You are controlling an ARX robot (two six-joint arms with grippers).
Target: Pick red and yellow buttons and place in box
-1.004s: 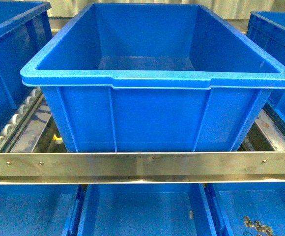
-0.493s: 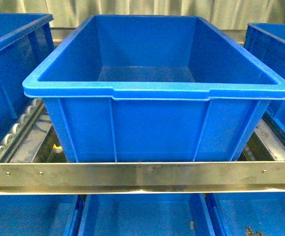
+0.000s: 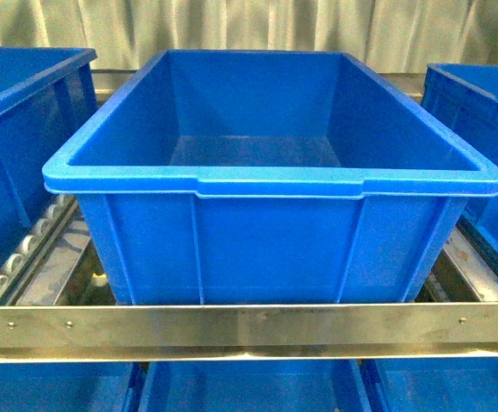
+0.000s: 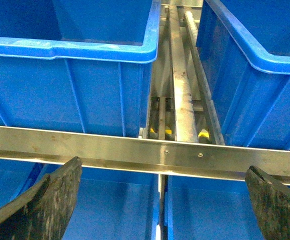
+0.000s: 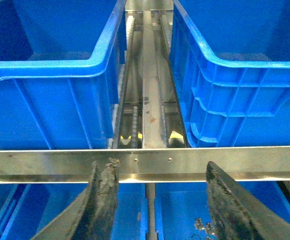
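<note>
Step judged: search, nothing picked. Left gripper [image 4: 162, 166] and right gripper [image 5: 161, 164]: fingers spread, empty. Buttons not in view. Box [image 3: 270, 180] centre, beyond rail [image 3: 249, 326]. Next move probably calls for searching the lower crates [image 3: 249, 386].

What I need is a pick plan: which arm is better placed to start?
Right, tentatively: no button shows and both grippers are open, but small unidentifiable pieces lie in the lower crate near the right gripper, none seen near the left gripper.
</note>
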